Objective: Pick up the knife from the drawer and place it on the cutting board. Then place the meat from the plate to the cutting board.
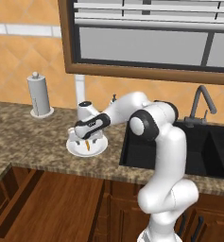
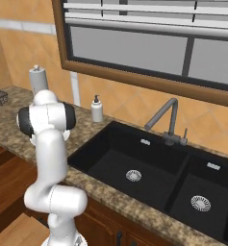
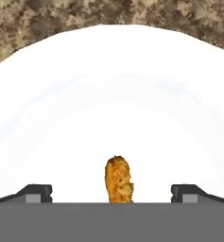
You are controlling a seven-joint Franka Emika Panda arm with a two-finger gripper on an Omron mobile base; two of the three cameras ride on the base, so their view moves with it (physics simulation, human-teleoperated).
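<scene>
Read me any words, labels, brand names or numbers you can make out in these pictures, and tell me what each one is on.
None: no text can be read.
The robot arm bears a small dark mark, too blurred to read.
The soap dispenser, paper towel roll and plate carry no lettering.
</scene>
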